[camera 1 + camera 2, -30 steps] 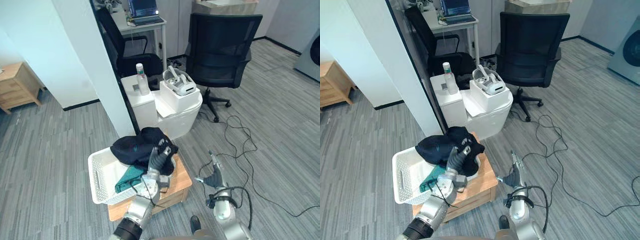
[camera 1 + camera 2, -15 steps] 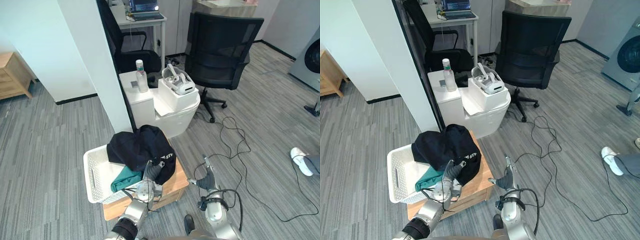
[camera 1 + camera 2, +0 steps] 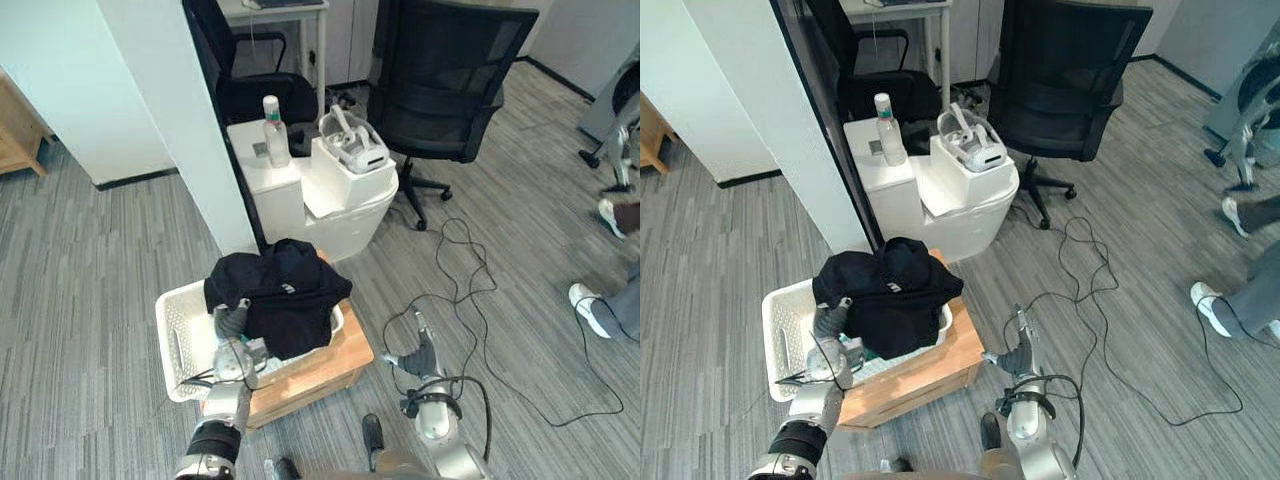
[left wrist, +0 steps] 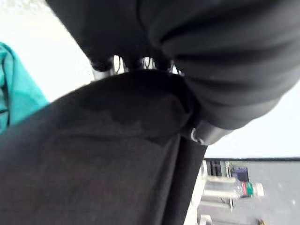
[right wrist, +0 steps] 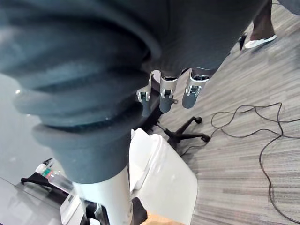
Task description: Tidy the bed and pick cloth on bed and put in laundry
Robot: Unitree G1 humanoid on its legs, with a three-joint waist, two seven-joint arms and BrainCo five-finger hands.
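Grey floor. Head views: black cloth heaped in white laundry basket, left hand at its edge. Left wrist view: cloth against hand, grip not readable. Right wrist view: right hand straight-fingered, empty. Drop seems done.

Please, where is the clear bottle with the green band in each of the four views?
Left eye view: bottle upright on the white cabinet, beside the pillar.
Right eye view: bottle upright on the same cabinet.
Left wrist view: bottle far off, past the black cloth.
Right wrist view: bottle far off.
Shared landmark: the white cabinet.
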